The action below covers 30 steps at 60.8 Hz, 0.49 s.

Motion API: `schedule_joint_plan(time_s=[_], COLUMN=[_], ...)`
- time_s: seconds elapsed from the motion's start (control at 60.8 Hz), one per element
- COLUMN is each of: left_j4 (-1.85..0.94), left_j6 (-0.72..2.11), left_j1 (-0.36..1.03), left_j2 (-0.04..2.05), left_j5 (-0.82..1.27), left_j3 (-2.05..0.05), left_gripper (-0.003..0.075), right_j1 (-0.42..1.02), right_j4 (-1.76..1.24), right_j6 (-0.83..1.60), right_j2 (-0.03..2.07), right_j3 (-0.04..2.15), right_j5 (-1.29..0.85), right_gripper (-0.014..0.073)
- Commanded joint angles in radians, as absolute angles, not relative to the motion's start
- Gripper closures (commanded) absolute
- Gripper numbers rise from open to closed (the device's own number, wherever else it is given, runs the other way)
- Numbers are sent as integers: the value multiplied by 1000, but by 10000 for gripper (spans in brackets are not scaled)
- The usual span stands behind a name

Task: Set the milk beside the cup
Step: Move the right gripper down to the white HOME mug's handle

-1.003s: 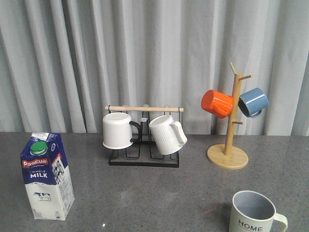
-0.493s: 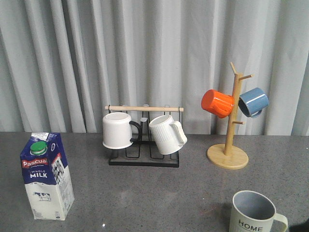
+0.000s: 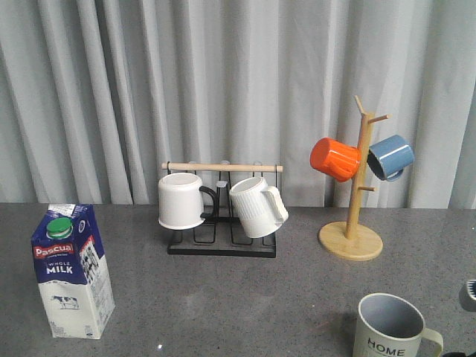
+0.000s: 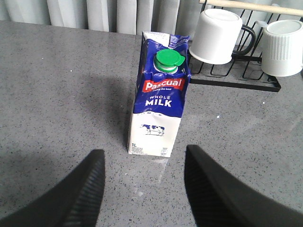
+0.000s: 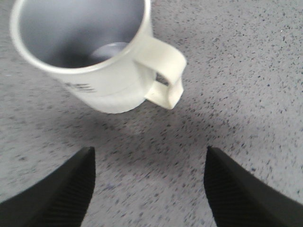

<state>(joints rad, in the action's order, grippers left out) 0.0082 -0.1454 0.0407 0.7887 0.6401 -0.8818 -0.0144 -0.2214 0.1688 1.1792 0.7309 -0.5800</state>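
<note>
At eight o'clock on the bench (image 3: 245,297) stood the milk (image 3: 71,271) — the cup (image 3: 392,327) at five, well apart; left tool (image 4: 142,189) and right tool (image 5: 149,184) gaped in part, holding nothing

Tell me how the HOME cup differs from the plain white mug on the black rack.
The HOME cup stands upright on the table with its mouth up; the white mug hangs tipped on the black rack. The HOME cup has dark lettering and a cream handle; the white mug is unlettered with a black handle. The HOME cup is grey-blue inside; the white mug's inside is hidden. Both are pale, single-handled mugs.
</note>
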Motion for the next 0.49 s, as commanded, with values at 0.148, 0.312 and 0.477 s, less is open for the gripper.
schedule_joint_plan(time_s=[0.148,0.312,0.477], left_j4=[0,0,0], left_j6=[-146,-146,-146], left_j1=[42,42,42], left_j2=[792,792,792], left_j5=[580,587,589], left_j3=[-913,-913,-913], left_gripper=[343,343,343], right_j1=[-19,-19,-19], right_j4=[-178,-145,-137], right_j6=[167,166,166], right_j2=[1258,1288,1306], right_j3=[754,760,760], right_j5=[-448,-412,-376], right_gripper=[124,124,124])
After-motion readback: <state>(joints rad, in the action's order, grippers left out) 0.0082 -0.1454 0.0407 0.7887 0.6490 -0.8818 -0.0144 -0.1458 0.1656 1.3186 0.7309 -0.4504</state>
